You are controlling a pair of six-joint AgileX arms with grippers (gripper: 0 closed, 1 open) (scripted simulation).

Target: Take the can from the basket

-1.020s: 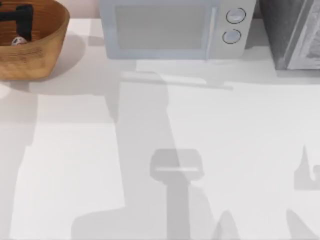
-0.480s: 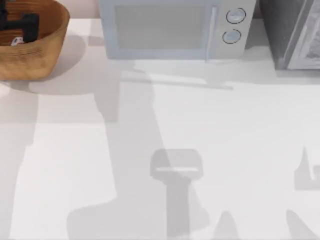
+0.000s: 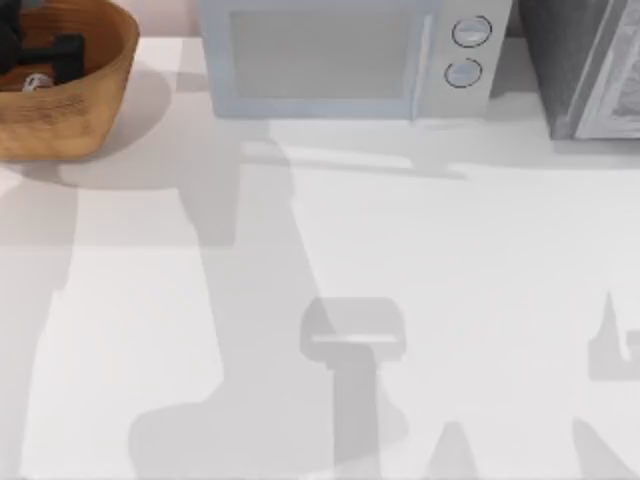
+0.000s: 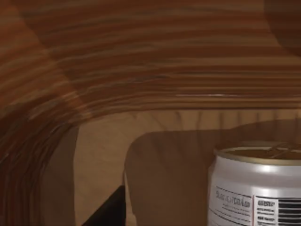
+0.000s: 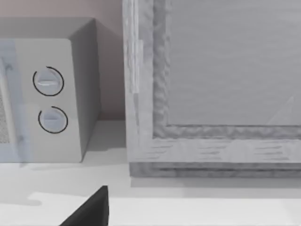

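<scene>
Wicker basket (image 3: pixel 70 110) walls crowd your left gripper (image 3: pixel 45 55), lowered beside the can (image 4: pixel 256 188); finger spread unreadable.

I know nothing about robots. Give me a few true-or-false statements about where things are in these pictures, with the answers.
1. The can stands upright inside the basket. True.
2. The basket sits at the table's right side. False: it is at the far left corner in the top view.
3. The left tool is down inside the basket. True.
4. The microwave has its door wide open. False: the door is shut.
5. The microwave carries two round knobs. True.
</scene>
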